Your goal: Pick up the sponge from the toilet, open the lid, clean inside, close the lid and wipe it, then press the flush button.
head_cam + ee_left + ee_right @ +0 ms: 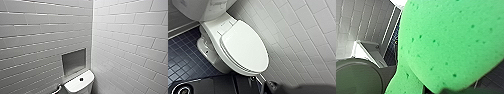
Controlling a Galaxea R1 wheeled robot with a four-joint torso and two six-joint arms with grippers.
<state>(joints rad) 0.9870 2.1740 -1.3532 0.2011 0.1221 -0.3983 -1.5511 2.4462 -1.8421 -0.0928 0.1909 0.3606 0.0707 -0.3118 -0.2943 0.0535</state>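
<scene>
The bright green sponge (pixel 451 42) looms very close in the right wrist view, with my right gripper shut on it. The white toilet (pixel 214 58) stands on the floor against the tiled wall in the left wrist view. Its oval lid (pixel 245 47) is down over the seat. My left gripper is shut and holds nothing that I can see. In the head view the toilet's boxy tank (pixel 75 86) sits low in the corner. The round dark flush button (pixel 81 79) is on top of it.
Grey-white tiled walls (pixel 125 37) meet in a corner right behind the tank. A recessed niche (pixel 74 60) is set in the left wall above it. Dark blue small floor tiles (pixel 180 60) lie beside the bowl, and the wall (pixel 298 37) runs close along its other side.
</scene>
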